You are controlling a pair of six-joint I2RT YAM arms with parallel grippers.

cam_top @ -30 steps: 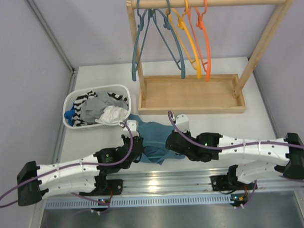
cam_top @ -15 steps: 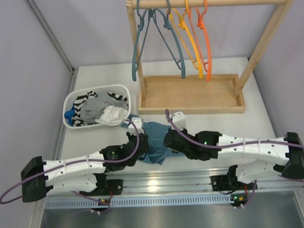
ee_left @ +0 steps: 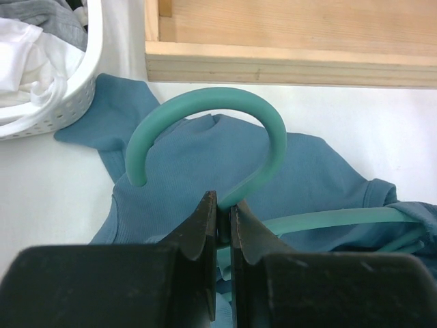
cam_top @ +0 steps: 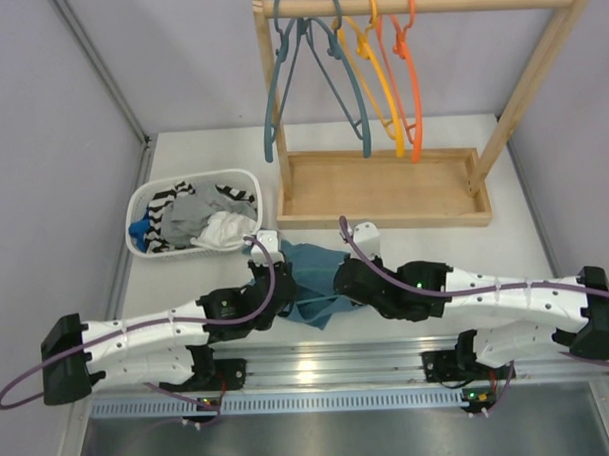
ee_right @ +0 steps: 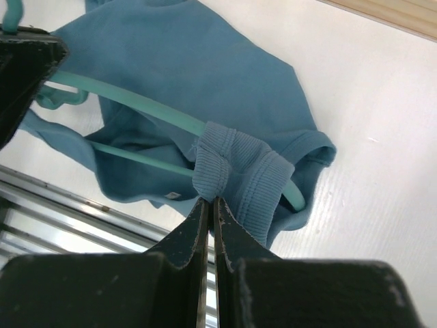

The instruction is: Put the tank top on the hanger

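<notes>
The teal-blue tank top (cam_top: pixel 308 280) lies crumpled on the white table between my two grippers. The light teal hanger (ee_left: pixel 272 126) rests on top of it, hook pointing toward the wooden rack. My left gripper (ee_left: pixel 223 205) is shut on the hanger's neck just below the hook. In the right wrist view the hanger's arm (ee_right: pixel 140 104) runs through a ribbed shoulder strap of the tank top (ee_right: pixel 205 65). My right gripper (ee_right: pixel 212 200) is shut on the edge of that strap. The hanger's far end pokes out past the strap.
A white basket (cam_top: pixel 142 206) of grey, white and striped clothes sits at the left, close to the tank top. Behind stands a wooden rack (cam_top: pixel 383 190) with a tray base, holding slate-blue (cam_top: pixel 279 84), yellow and orange hangers. A metal rail (cam_top: pixel 319 366) edges the table's near side.
My left gripper has risen a little with the hanger. The tank top has bunched narrower between the two grippers, and my right gripper has barely moved.
</notes>
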